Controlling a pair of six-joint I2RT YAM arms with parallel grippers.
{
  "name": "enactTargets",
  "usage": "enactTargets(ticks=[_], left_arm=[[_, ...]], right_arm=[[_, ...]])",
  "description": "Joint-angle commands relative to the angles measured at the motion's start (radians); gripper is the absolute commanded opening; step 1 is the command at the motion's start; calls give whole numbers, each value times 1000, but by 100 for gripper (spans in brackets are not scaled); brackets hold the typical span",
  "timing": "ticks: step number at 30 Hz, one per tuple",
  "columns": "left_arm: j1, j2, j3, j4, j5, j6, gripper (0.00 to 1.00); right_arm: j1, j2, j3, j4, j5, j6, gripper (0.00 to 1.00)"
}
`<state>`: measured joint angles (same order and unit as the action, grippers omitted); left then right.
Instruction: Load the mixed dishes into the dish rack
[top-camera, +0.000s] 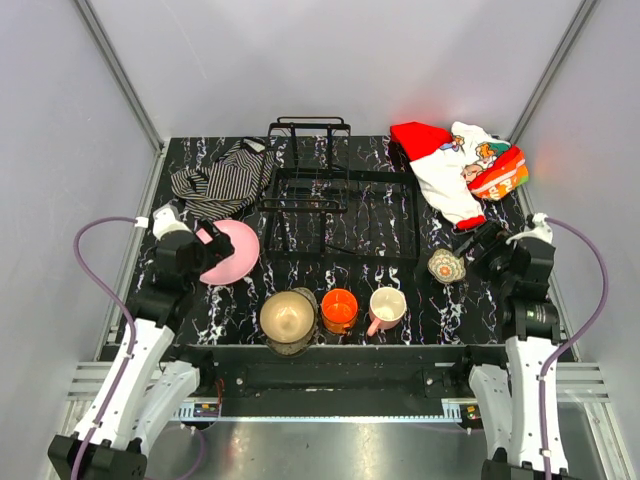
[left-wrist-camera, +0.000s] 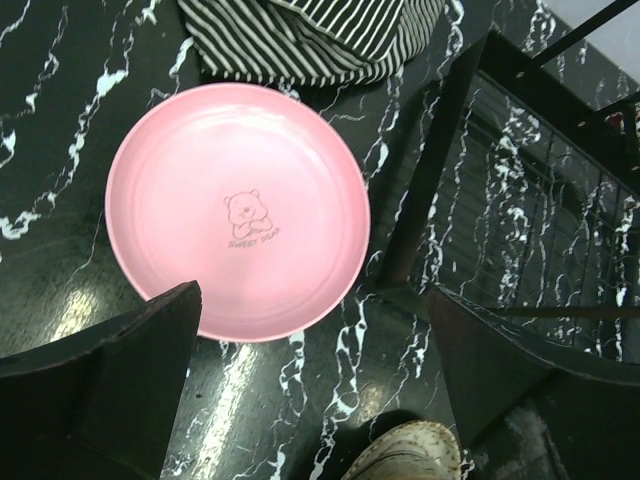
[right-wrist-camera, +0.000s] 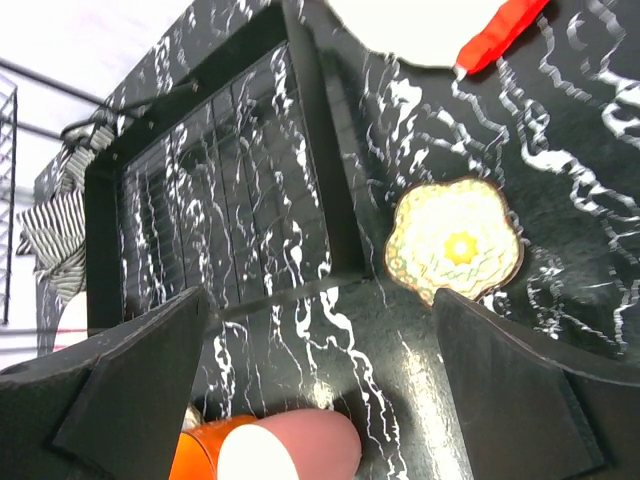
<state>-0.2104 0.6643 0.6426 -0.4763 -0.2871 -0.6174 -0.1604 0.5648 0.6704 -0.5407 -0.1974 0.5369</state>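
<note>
The black wire dish rack (top-camera: 340, 200) stands mid-table, empty, its upright section at the left end. The pink round plate (top-camera: 232, 250) lies left of it, with my open left gripper (top-camera: 205, 252) over its near left edge. In the left wrist view the plate (left-wrist-camera: 238, 205) lies just ahead of the open gripper (left-wrist-camera: 315, 370). The brownish bowl (top-camera: 288, 316) sits on the tan-gold plate (top-camera: 312, 300) at the front, beside the orange cup (top-camera: 339, 310) and cream-pink mug (top-camera: 387, 307). The floral dish lies right of the rack, next to my open right gripper (top-camera: 478, 245). The right wrist view shows that dish (right-wrist-camera: 455, 245) ahead right.
A striped black-white cloth (top-camera: 220, 178) lies at the back left, just short of the rack's left side. A red-white printed cloth (top-camera: 460, 170) lies at the back right. Grey walls enclose the table on three sides. The rack's rim (left-wrist-camera: 420, 190) runs close to the pink plate's right edge.
</note>
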Motion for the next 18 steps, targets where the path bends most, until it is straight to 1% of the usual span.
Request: enactTargets(ticks=[1,6,9,12,15,18], left_arm=[[-3,32,86,47,51,38,99],[-3,15,77,61,69,45,99],[-3,6,60,59,68,44,99],[-1,-3,52,54,74,42,99],[-1,-15,46,56,72,48,99],[-3,-23,40,54,71,48,99]], right_arm=[[-5,47,129,-34,82,-15,100],[-5,73,173,-61,46,0,100],[-5,99,175,-113,108,28,100],[-5,155,175,-146,130,41,100],[-5,225,189,-192,193,66,100],[-5,299,195,-205,191,84,100]])
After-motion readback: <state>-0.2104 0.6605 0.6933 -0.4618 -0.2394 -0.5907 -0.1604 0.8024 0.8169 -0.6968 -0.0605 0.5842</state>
